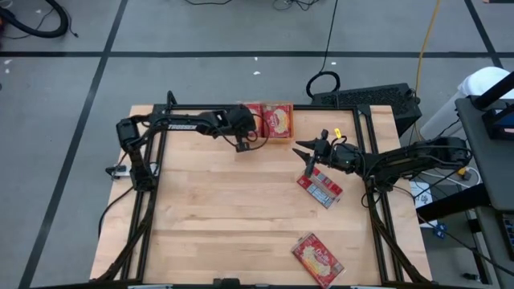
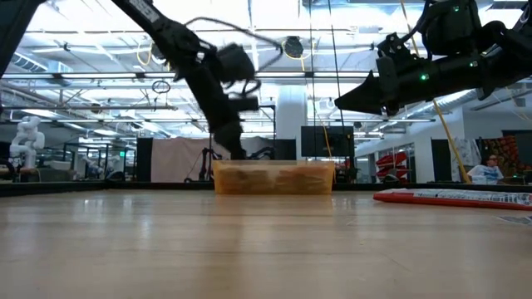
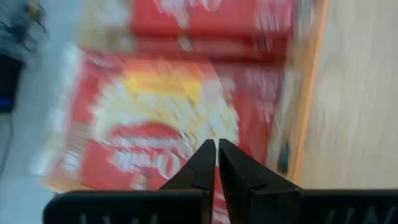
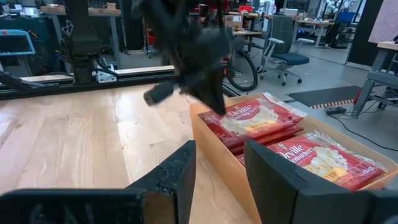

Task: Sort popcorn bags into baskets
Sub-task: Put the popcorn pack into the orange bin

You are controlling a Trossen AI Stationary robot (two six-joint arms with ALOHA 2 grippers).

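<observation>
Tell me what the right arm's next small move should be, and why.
Probably lower the right gripper onto the popcorn bag lying just beside it on the table. Its fingers stand open and empty above the wood, that bag is the nearest loose one, and the left gripper, nearly shut, hangs at the basket, which already holds bags.

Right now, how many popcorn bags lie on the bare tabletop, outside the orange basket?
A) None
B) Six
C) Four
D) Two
D: the high view shows one popcorn bag beside the right hand and another popcorn bag near the table's front edge; the rest lie in the basket.
</observation>
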